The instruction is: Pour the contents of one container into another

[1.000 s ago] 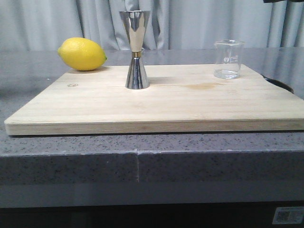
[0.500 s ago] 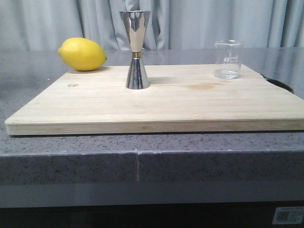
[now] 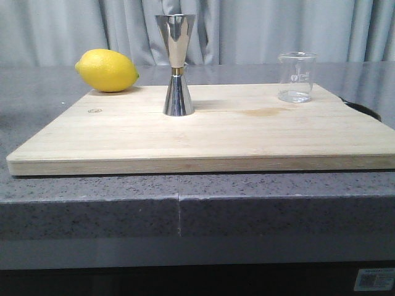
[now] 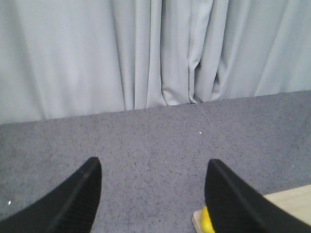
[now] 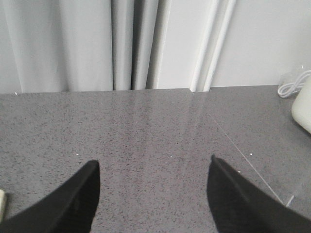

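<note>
The clear glass beaker stands upright at the back right of the wooden board. The shiny steel jigger stands upright near the board's middle, towards the back. Neither gripper appears in the front view. In the left wrist view my left gripper is open above bare grey countertop, with nothing between its fingers. In the right wrist view my right gripper is open too, over grey counter, holding nothing. Neither wrist view shows the beaker or the jigger.
A yellow lemon lies at the board's back left corner; a sliver of lemon and of the board's corner shows beside the left gripper's right finger. Grey curtains hang behind the counter. A white object with a cable sits to one side.
A dark shape at the top right of the front view one second ago has gone out of view. The beaker, jigger and lemon have not moved.
</note>
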You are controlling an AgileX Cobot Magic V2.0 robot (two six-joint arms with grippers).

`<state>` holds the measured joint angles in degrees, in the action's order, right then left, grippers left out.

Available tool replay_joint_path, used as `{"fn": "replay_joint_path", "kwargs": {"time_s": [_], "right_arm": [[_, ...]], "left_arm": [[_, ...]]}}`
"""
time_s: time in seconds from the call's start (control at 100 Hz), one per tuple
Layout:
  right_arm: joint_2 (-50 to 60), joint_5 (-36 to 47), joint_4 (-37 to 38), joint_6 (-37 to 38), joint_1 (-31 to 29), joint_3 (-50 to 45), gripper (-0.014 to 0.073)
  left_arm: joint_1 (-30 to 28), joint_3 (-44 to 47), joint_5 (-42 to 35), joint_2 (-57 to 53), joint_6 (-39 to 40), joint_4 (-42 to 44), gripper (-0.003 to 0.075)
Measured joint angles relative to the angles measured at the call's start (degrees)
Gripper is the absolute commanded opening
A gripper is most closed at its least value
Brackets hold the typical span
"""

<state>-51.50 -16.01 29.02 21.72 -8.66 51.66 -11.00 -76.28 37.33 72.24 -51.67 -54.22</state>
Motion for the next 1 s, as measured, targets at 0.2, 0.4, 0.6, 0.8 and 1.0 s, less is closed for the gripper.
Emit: {"fn": "replay_joint_path", "kwargs": {"time_s": [0.2, 0.4, 0.6, 0.8, 1.0], "right_arm": [[3.59, -8.12, -4.09, 0.00, 0.00, 0.00, 0.0426], [4.12, -13.41, -5.14, -3.06, 3.88, 0.00, 0.0426], [4.12, -13.51, -5.27, -4.97, 13.19, -1.21, 0.0423], [5.65, -13.40, -5.17, -5.24, 16.88, -5.00, 0.0271], [13.08, -12.22, -4.71, -5.24, 16.99, -8.45, 0.0163]], "left_arm": [[0.00, 8.93, -1.10, -10.26, 6.20, 2.94, 0.0403], [0.00, 21.04, -4.54, -21.15, 6.94, 5.85, 0.0366], [0.00, 34.09, -7.94, -29.87, 7.22, 6.56, 0.0366], [0.00, 43.63, -11.00, -36.35, 7.28, 6.69, 0.0362], [0.00, 46.52, -12.18, -40.93, 7.28, 6.69, 0.0169]]}}
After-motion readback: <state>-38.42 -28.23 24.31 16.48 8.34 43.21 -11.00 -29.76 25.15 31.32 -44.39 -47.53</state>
